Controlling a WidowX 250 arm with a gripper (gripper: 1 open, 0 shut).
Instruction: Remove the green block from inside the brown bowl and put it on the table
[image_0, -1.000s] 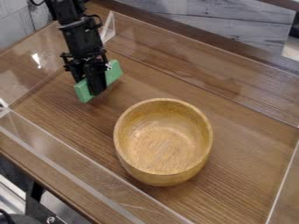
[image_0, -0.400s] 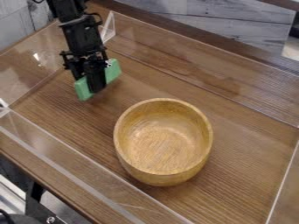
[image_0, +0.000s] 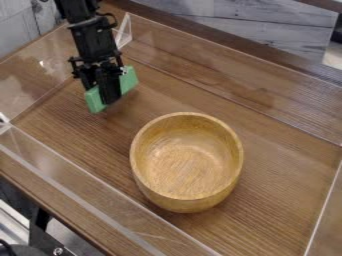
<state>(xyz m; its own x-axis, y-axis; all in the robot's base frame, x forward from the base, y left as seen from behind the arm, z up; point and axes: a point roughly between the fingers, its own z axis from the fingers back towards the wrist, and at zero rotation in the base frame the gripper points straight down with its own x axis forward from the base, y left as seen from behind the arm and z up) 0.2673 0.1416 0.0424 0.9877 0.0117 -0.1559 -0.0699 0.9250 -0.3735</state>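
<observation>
The green block (image_0: 96, 100) is at the upper left of the table (image_0: 267, 100), its lower end at or just above the wood. My black gripper (image_0: 107, 92) points steeply down and is shut on the green block, whose middle is hidden between the fingers. The brown bowl (image_0: 187, 160) stands empty to the lower right, well apart from the gripper and block.
Clear acrylic walls (image_0: 80, 190) run along the table's edges, one close behind and left of the gripper. A pale marbled surface (image_0: 267, 25) lies beyond the far wall.
</observation>
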